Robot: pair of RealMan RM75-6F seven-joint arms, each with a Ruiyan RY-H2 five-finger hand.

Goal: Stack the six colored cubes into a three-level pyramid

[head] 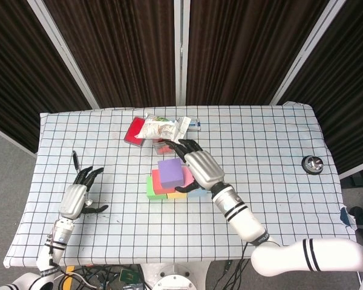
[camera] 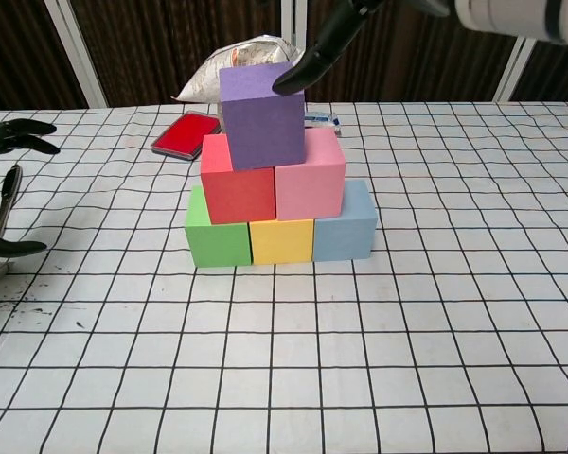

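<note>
The six cubes stand as a pyramid mid-table. The bottom row is a green cube, a yellow cube and a blue cube. A red cube and a pink cube sit on them, with a purple cube on top, slightly turned. My right hand hovers over the pyramid's far right side, fingers spread. One fingertip is by the purple cube's top back edge, and nothing is gripped. My left hand hovers open above the table far to the left.
Behind the pyramid lie a red flat case and a white bag. A thin black tool lies near my left hand. A small metal object sits near the table's right edge.
</note>
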